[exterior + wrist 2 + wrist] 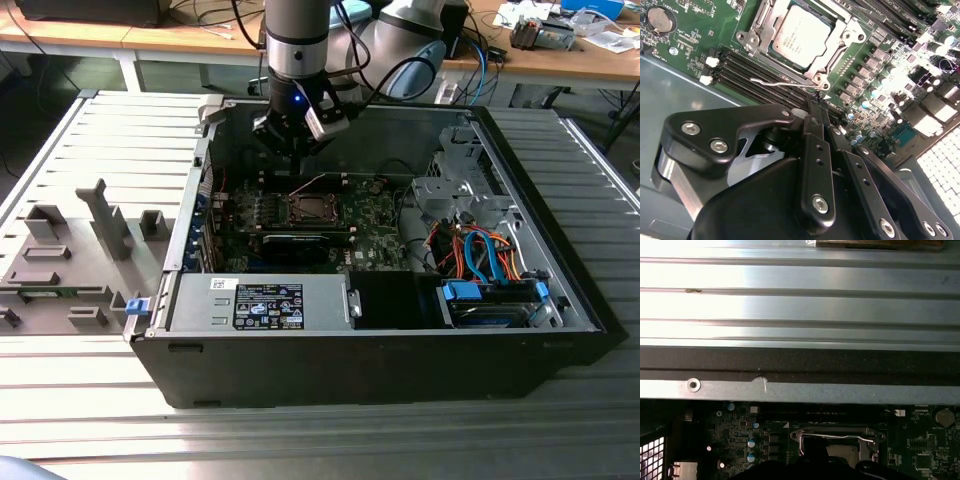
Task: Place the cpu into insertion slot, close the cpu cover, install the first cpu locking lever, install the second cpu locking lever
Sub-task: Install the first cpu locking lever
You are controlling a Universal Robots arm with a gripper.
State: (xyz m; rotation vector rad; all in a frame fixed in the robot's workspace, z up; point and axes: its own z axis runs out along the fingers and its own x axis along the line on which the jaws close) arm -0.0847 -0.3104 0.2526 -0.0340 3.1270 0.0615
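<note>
Exterior view: open computer case [180, 250] lying on its side on a ribbed metal table [90, 420]. In it: green motherboard [375, 225], a black graphics card [300, 243], a power supply [260, 303] along the near wall, a drive bay with blue latches [485, 300], and orange and blue cables [480, 250]. The gripper [297, 150] hangs inside the case, just above the motherboard's far edge. The insertion slot [310, 208] sits just below and in front of it. A thin lever wire [305, 186] slants up between slot and fingertips.

Second wrist view: the gripper [815, 102] has its two black fingers [812, 150] pressed together at the tips, nothing visibly between them. Tips sit above the black memory slots [755, 72], right beside the socket. The cpu [800, 36] lies in the insertion slot [754, 31], silver top up. The cpu cover [837, 42] frames it, lying flat over the chip's edges. One locking lever [772, 81] lies loose along the socket's near side, ending close to the fingertips. A coin cell [659, 19] is further off.

First wrist view: the case wall [800, 390] and table ribs [800, 305] beyond it. The insertion slot [837, 442] with its metal frame is nearest, partly cut off by the gripper's dark body.
</note>
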